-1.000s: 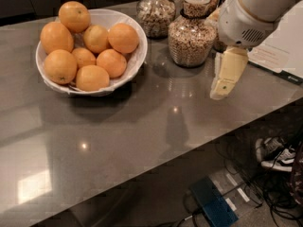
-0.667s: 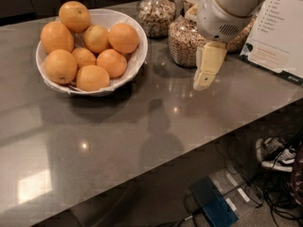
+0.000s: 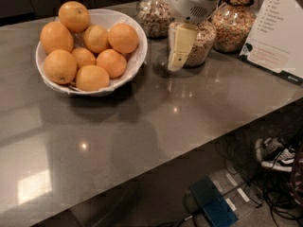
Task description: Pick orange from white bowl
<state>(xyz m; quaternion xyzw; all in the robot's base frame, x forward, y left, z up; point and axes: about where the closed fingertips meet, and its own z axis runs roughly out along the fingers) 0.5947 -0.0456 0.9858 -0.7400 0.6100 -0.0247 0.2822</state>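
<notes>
The white bowl [image 3: 110, 17] stands at the back left of the grey table and holds several oranges piled together. A large, evenly deep-orange orange [image 3: 123, 38] lies on the bowl's right side, nearest the arm. Another large one [image 3: 75, 16] sits on top at the back. My gripper [image 3: 179, 56] hangs from the white arm at the top centre, pointing down well above the table. It is to the right of the bowl, a little apart from its rim, in front of a cereal jar. It holds nothing.
Three glass jars of cereal [image 3: 154, 15], [image 3: 201, 44], [image 3: 234, 25] stand at the back, right behind the gripper. A printed sign [image 3: 279, 37] leans at the far right. The table's front edge runs diagonally; below it are cables, shoes [image 3: 277, 155] and a blue box [image 3: 213, 205].
My gripper has moved left along the table, from the right of the jars to just beside the bowl. The bowl and oranges have not shifted.
</notes>
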